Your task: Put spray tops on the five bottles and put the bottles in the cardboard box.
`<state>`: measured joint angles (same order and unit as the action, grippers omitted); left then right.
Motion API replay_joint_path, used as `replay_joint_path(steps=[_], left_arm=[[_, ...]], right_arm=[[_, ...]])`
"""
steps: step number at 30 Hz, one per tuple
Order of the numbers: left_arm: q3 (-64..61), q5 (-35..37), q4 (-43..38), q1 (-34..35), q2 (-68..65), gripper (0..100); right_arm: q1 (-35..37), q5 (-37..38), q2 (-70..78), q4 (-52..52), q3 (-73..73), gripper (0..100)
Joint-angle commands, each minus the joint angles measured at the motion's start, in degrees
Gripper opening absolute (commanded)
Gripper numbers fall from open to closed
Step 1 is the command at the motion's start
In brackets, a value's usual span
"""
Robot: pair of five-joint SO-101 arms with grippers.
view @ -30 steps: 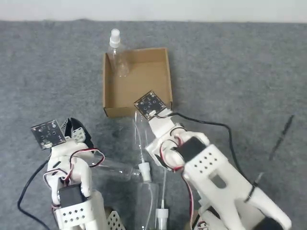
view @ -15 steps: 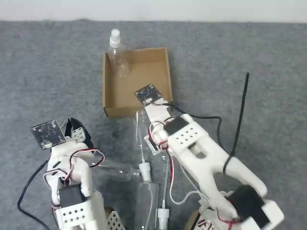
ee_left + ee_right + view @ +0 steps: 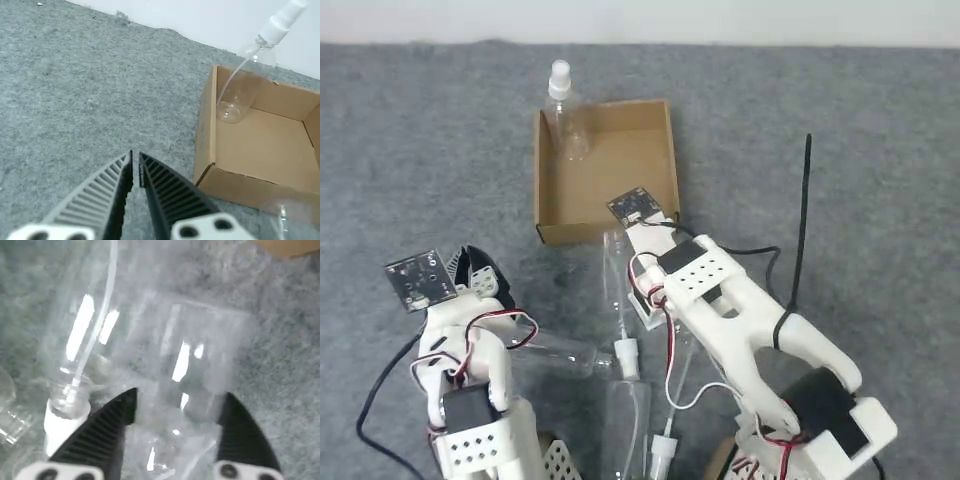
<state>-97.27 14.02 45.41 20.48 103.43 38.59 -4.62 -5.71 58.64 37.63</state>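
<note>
On a grey tabletop, the right end effector is half open and closing, one finger on each side of a clear bottle that lies on its side just in front of the cardboard box. Whether the fingers touch the glass cannot be told. Just beside it lies a second bottle, fitted with a white spray top and a thin tube running up inside.

The left end effector hangs over bare tabletop well short of the box, its ribbed fingers drawn almost together with only a slit between them, gripping nothing.

One finished bottle is in the box, leaning tilted in a far corner with its base on the cardboard floor and its sprayer head poking out past the rim. Two more bottles lie between the arms: one crosswise beside the left arm, the other lengthwise near the arm bases.
</note>
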Motion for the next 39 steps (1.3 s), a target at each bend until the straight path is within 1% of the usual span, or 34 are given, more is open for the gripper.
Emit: replay_joint_path(steps=[1,8,12,22,24,28,34,39], left_arm=[[0.75,-0.44,0.09,-0.18,0.88,1],[0.75,-0.44,0.09,-0.18,0.88,1],[0.75,-0.44,0.09,-0.18,0.88,1],[0.75,-0.44,0.09,-0.18,0.88,1],[0.75,-0.44,0.09,-0.18,0.88,1],[0.75,-0.44,0.09,-0.18,0.88,1],[0.75,-0.44,0.09,-0.18,0.88,1],[0.75,-0.44,0.09,-0.18,0.88,1]], right_arm=[[-0.57,-0.18,-0.48,0.92,-3.16,5.4],[-0.84,-0.35,-0.57,0.92,-3.16,4.9],[-3.03,-0.62,-4.18,1.36,-2.81,4.9],[-5.49,-0.97,-19.82,13.49,-2.9,5.3],[-7.25,-3.87,-21.41,14.37,-2.9,5.3],[-12.26,-13.36,-22.64,14.29,-2.81,5.3],[-18.07,-23.38,-23.08,14.37,-2.81,5.3],[-22.29,-35.34,-23.16,14.37,-2.81,5.3]])
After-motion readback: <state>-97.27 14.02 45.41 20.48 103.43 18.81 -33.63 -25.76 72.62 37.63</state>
